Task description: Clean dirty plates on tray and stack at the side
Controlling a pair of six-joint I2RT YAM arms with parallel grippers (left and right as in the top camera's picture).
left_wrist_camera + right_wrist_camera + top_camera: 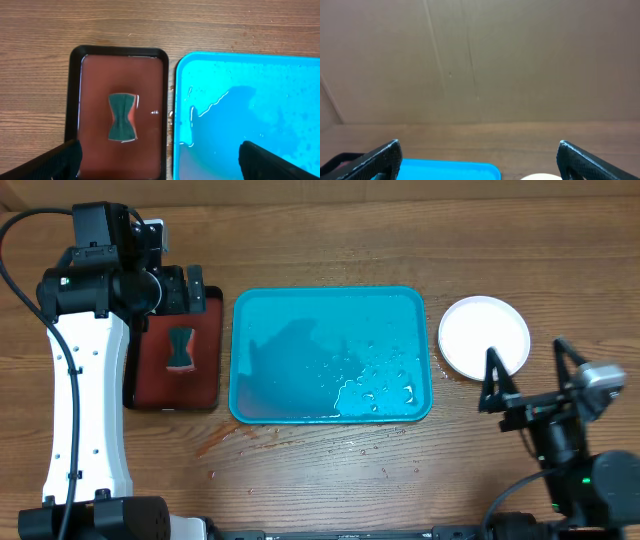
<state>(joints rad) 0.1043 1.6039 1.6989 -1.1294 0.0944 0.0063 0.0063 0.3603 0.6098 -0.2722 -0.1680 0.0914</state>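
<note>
The turquoise tray [290,350] lies at the table's middle, wet, with droplets at its right, and no plate on it. It also shows in the left wrist view [250,115] and the right wrist view [450,171]. A white plate [484,335] lies on the table right of the tray, and its edge shows in the right wrist view [540,177]. The light blue and yellow-green plates are not in view. My left gripper [185,288] [160,167] is open and empty above the dark red tray. My right gripper [530,372] [480,160] is open and empty just in front of the white plate.
A black-rimmed dark red tray [205,370] [150,75] lies left of the turquoise tray and holds a dark green hourglass-shaped sponge [181,348] [122,117]. Wet reddish smears [235,435] mark the wood in front of the turquoise tray. A brown cardboard wall [480,60] stands behind the table.
</note>
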